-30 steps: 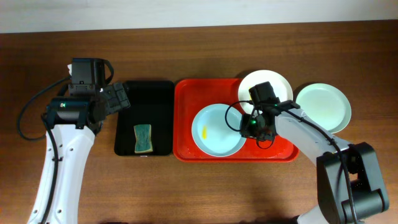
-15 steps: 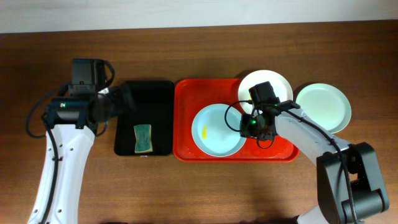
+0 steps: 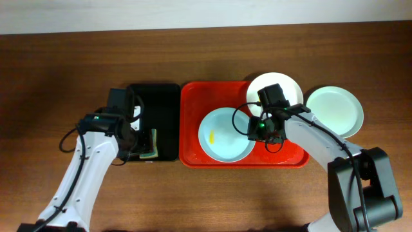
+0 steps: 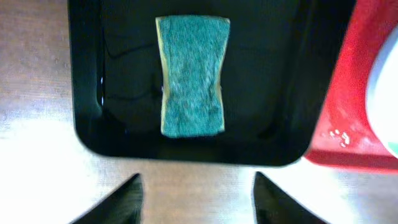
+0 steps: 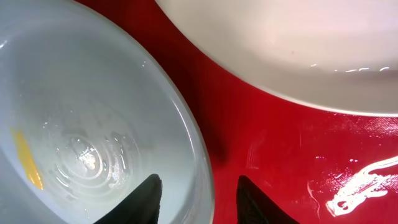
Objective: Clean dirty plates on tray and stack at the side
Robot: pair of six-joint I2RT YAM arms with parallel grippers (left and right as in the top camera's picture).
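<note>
We see the red tray [image 3: 192, 96] in the middle of the table [image 3: 206, 200], with the smaller black tray [image 3: 164, 96] just beside its left side.

The pale blue plate [image 3: 225, 134] lies flat inside the red tray, toward the front. It carries a short yellow smear [image 3: 211, 136] left of its centre. The white plate [image 3: 288, 87] sits at the tray's back right corner and reaches past the rim there. The pale green plate [image 3: 335, 111] lies outside the tray, on the table to its right. It is close to the white plate, but we cannot tell whether the two touch.

The right fingers [image 5: 143, 202] stand apart and straddle the right rim of the pale blue plate. One is inside the plate's hollow; the other is over the bare red floor between the blue and white plates. In the right wrist view we see a gap on each side of the rim, so they are around it and not clamped on it. Whitish wet streaks [image 5: 357, 186] mark the tray floor nearby.

The left fingers [image 4: 121, 205] are also apart, with nothing between them. They hang over the front left part of the black tray. A sponge [image 4: 191, 74] lies flat in that tray just ahead of them, green face up and narrowed at its waist, clear of both fingers. From overhead, the left arm hides part of the sponge and the tray's front left corner.
</note>
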